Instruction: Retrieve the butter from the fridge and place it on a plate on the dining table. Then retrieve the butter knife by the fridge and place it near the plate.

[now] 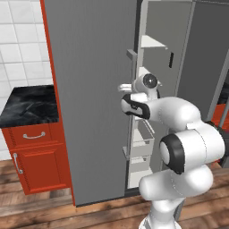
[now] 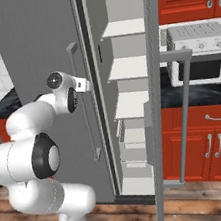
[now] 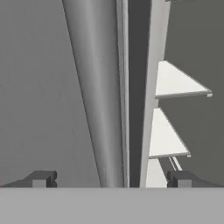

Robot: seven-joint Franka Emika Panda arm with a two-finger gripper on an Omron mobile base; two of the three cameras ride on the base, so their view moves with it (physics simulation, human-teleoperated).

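Kitchen, wood floor | fridge (image 2: 37, 53) upright, right door open, handle vertical | fingers (image 3: 40, 178) spread, holding nothing

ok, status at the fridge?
Fingers open, straddling the left door handle. Fridge right door open, shelves bare; butter not seen.

The fridge (image 1: 94, 98) was plain mid-grey on its doors, with paler grey-white shelves (image 2: 128, 66) inside and a grey bar handle (image 2: 187, 115) on the open door. The cabinets (image 1: 36, 159) were bright red with silver handles. The worktop (image 1: 29, 105) was black marble with faint white veins. The wall tiles (image 1: 20, 40) were white with thin grey joints. The floor (image 1: 49, 210) was brown wood planks. The microwave (image 2: 200, 58) was white with a dark window. The arm (image 1: 179, 147) was white with black joints. The claw (image 3: 111, 179) had dark grey tips.
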